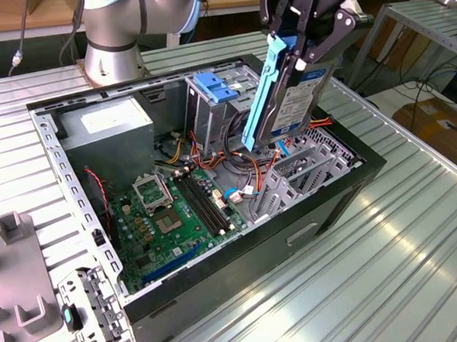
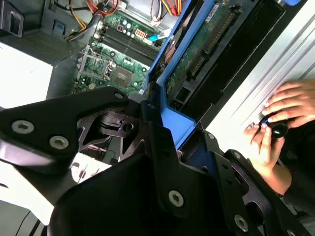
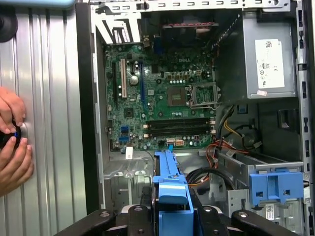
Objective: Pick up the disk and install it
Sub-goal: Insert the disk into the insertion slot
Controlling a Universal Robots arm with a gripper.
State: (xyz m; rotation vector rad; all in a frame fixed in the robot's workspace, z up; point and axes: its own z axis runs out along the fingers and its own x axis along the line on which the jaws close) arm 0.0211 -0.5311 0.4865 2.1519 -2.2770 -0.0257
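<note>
The disk (image 1: 292, 97) is a dark hard drive framed by bright blue rails. It hangs on edge, tilted, above the right part of the open computer case (image 1: 346, 191) in the exterior view. My gripper (image 1: 302, 46) is shut on its upper end. The disk's lower end hovers just above the grey drive bay (image 1: 313, 162), apart from it. In the second wrist view the disk's green circuit board (image 2: 197, 49) and blue rail show between the black fingers (image 2: 160, 147). The first wrist view has the blue rail (image 3: 170, 189) held in the gripper (image 3: 170, 219) over the motherboard (image 3: 162, 103).
The case holds a motherboard (image 1: 177, 213), a power supply (image 1: 105, 124), a tall grey cage with a blue latch (image 1: 215, 86) and loose red and orange cables (image 1: 251, 166). A person's hands (image 3: 12, 142) rest on the ribbed table beside the case. Grey fixtures (image 1: 17, 269) stand at the exterior view's left.
</note>
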